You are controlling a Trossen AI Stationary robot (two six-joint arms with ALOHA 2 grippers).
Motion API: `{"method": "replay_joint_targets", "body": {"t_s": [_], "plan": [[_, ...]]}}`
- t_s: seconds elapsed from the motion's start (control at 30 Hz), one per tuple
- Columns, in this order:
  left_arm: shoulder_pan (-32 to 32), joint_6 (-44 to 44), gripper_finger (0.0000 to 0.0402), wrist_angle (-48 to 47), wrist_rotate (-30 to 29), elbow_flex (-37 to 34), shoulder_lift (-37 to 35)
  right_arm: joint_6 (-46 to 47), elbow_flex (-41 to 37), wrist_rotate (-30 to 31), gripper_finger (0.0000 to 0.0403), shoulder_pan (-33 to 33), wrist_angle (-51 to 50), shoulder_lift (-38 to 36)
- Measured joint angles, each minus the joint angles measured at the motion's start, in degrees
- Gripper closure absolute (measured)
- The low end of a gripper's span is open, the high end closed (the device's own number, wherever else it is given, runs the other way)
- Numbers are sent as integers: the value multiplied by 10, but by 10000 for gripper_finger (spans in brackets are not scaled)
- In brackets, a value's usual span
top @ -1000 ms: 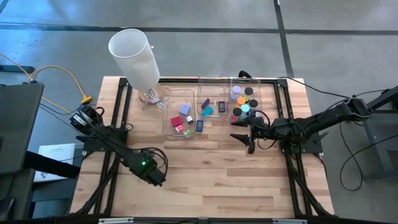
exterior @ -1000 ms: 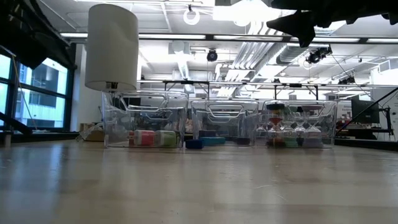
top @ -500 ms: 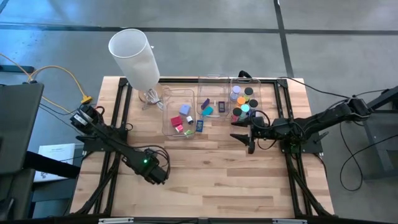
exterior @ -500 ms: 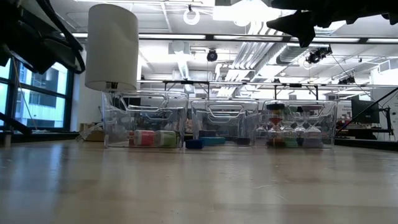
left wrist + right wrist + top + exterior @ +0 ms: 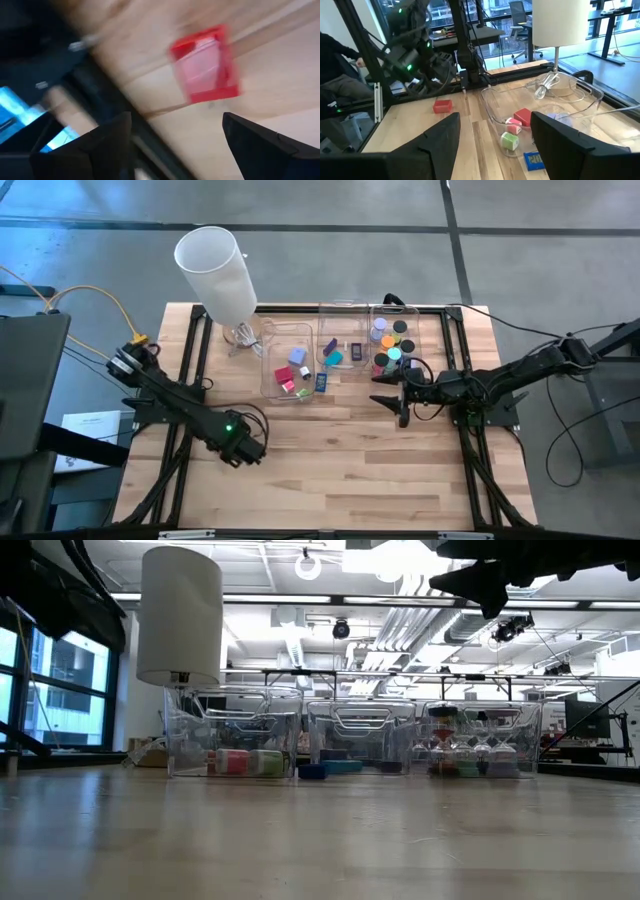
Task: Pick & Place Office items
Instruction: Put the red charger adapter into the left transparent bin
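Observation:
One red block (image 5: 205, 62) lies flat on the bare wood near the table's left side, also seen in the right wrist view as the red block (image 5: 442, 106). My left gripper (image 5: 246, 450) hovers above it, open, fingers either side of it in the left wrist view and not touching. In the high view my left arm hides the block. Most of the other items lie in three clear bins: blocks (image 5: 290, 365), flat rectangles (image 5: 335, 355), discs (image 5: 390, 340). My right gripper (image 5: 387, 398) waits open and raised, just in front of the disc bin.
A tall white cylinder (image 5: 215, 265) stands on a stand at the far left, beside the block bin (image 5: 270, 380). Black frame rails (image 5: 195, 360) run along the table's sides. Bare wood (image 5: 340, 460) fills the near half. A person's dark sleeve (image 5: 332, 55) shows beyond the table.
My left arm has swung a little toward the table's far left, carrying its gripper that way above the wood. The right arm and the bins have kept still.

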Motion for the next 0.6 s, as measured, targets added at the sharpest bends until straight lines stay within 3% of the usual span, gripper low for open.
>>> {"method": "replay_joint_targets", "body": {"t_s": [0.13, 0.37, 0.5, 0.6], "plan": [[-7, -46, 109, -63, -15, 0, -62, 0, 0, 0, 172, 0, -1, 0], [-62, -202, 117, -48, -156, 0, -175, 5, 0, 0, 172, 0, -2, 0], [-95, -229, 117, -45, -216, 0, -185, 5, 0, 0, 172, 0, -2, 0], [-109, -240, 117, -45, -228, 0, -174, 17, 0, 0, 172, 0, -4, 0]]}}
